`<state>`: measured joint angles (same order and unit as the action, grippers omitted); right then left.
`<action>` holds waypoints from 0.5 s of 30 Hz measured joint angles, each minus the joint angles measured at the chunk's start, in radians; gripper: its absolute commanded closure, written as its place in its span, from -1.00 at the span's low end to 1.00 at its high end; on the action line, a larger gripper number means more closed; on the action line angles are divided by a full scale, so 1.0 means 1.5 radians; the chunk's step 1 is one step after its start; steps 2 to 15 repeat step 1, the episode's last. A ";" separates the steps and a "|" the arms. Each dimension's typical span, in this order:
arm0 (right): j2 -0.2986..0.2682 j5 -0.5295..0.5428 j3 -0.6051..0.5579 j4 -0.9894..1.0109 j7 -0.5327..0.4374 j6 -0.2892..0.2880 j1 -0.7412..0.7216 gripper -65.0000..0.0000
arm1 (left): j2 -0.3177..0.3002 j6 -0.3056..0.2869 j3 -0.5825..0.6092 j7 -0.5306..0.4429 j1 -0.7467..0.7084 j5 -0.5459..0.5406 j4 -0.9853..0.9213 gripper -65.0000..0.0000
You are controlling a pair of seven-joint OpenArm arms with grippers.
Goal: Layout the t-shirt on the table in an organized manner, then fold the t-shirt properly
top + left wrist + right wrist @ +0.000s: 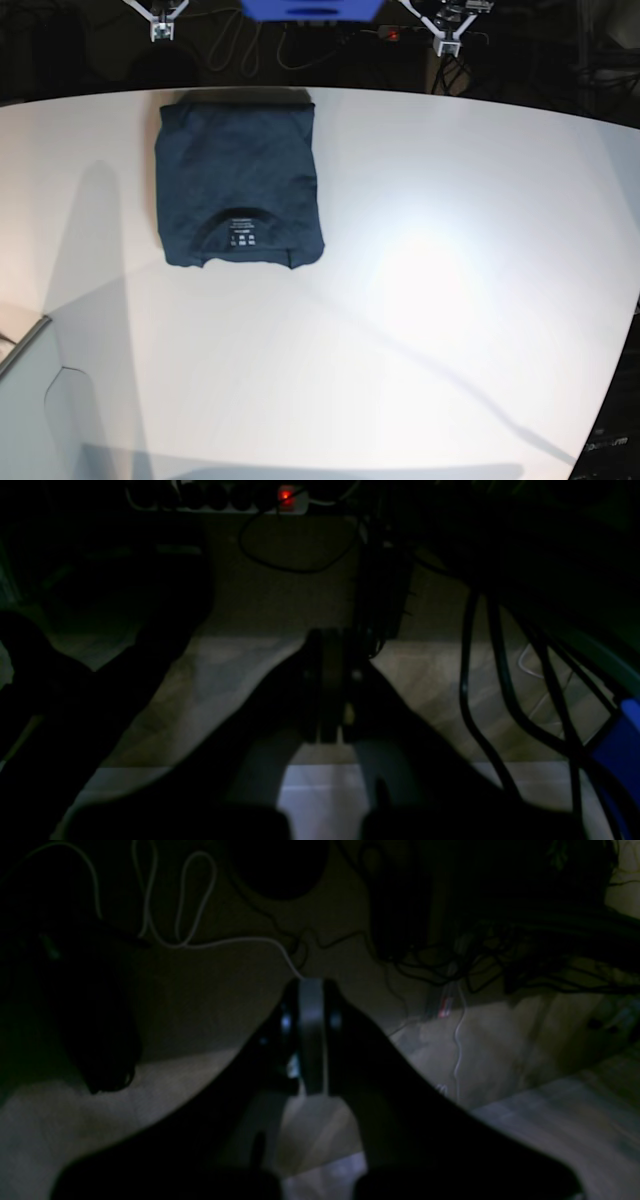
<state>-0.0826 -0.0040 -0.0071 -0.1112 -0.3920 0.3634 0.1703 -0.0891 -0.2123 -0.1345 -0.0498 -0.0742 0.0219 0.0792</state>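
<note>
The dark navy t-shirt lies folded into a neat rectangle on the white table, at the far left, with the small white neck label facing up near its front edge. My left gripper hangs past the table's far edge at the upper right, shut and empty. In the left wrist view its fingers are pressed together over the dim floor. My right gripper hangs past the far edge above the shirt, shut and empty; its fingers are closed too. Neither touches the shirt.
Both wrist views show a dark floor with loose cables, and the left one also shows a power strip with a red light. A blue box sits behind the far edge. A pale panel stands at the front left corner.
</note>
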 measured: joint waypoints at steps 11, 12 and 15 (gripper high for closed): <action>0.001 0.000 0.000 0.000 0.002 0.000 0.002 1.00 | 0.002 0.000 0.000 0.000 0.000 0.000 0.000 0.99; 0.001 0.000 0.000 0.000 0.002 0.000 0.002 1.00 | 0.002 0.000 0.000 0.000 0.000 0.000 0.000 0.99; 0.001 0.000 0.000 0.000 0.002 0.000 0.002 1.00 | 0.002 0.000 0.000 0.000 0.000 0.000 0.000 0.99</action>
